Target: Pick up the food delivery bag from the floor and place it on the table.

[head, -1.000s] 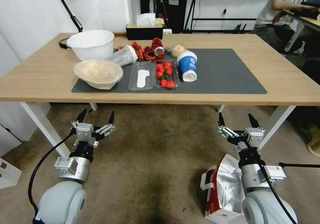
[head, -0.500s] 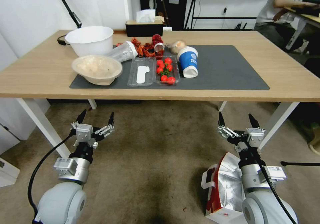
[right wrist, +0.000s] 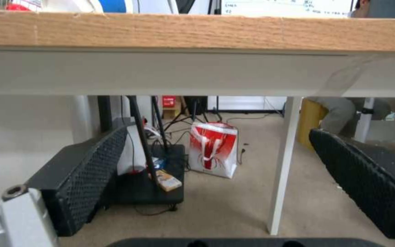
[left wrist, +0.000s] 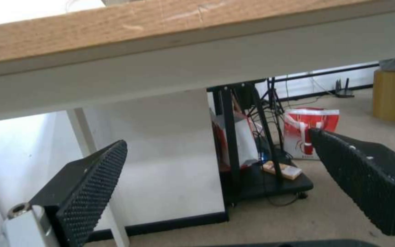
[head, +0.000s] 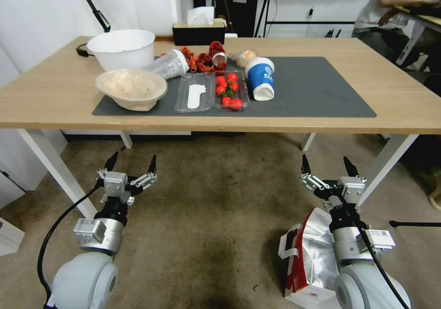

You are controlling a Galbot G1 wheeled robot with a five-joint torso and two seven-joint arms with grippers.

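**Colleague:** What has changed over the last second?

**Me:** My whole head view has slid: the table (head: 404, 102) sits slightly higher in frame than a second ago, so I read that as the camera moving, not the things. Both arms keep their pose against the floor (head: 220, 208).

**Colleague:** The grippers?

**Me:** The left gripper (head: 131, 164) and the right gripper (head: 328, 165) are both spread wide and hold nothing, each hanging low in front of the table edge.

**Colleague:** And the bag?

**Me:** The food delivery bag (head: 305, 258) stands on the carpet by my right arm, partly hidden behind it, foil mouth up. The pickup isn't started, I'd say. The mat (head: 317, 83) has free room on its right half.
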